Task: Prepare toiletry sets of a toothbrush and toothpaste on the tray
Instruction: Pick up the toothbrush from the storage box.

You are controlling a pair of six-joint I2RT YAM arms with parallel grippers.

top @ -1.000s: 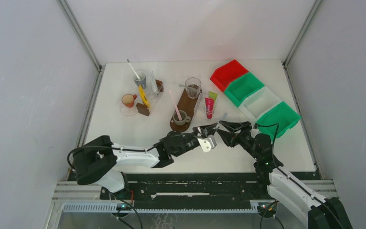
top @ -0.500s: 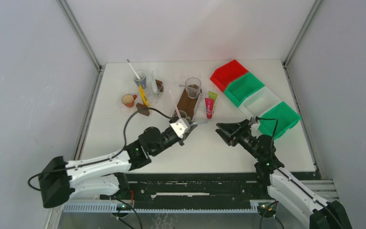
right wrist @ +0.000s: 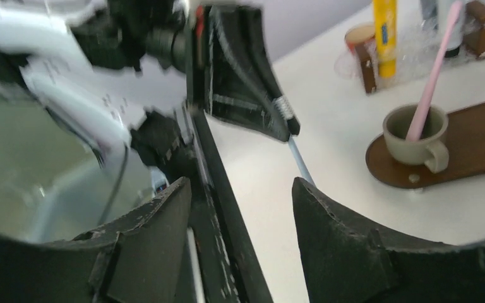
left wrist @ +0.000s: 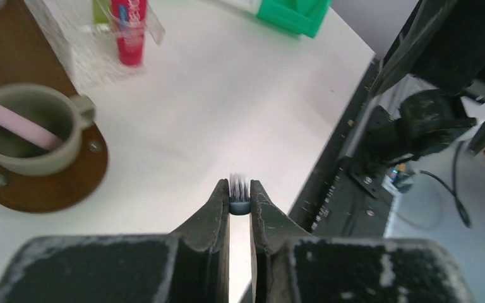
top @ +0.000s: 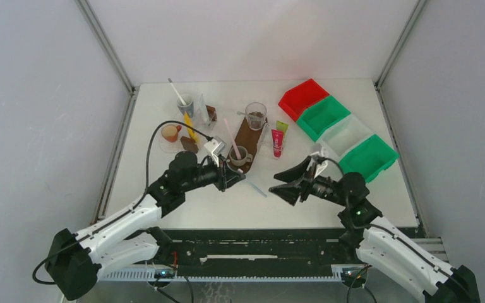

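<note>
Left gripper pinches a pale-blue toothbrush by its bristle end. The handle juts toward the right arm, well above the table just in front of the brown tray. The head grip likely leaves the handle free for passing or dropping into a cup. The tray's grey mug holds a pink toothbrush. Toothpaste, a pink-red tube and a lime green tube, lies just right of the tray, untouched. Right gripper is empty, fingers spread wide, facing the handle as if for a hand-over.
</note>
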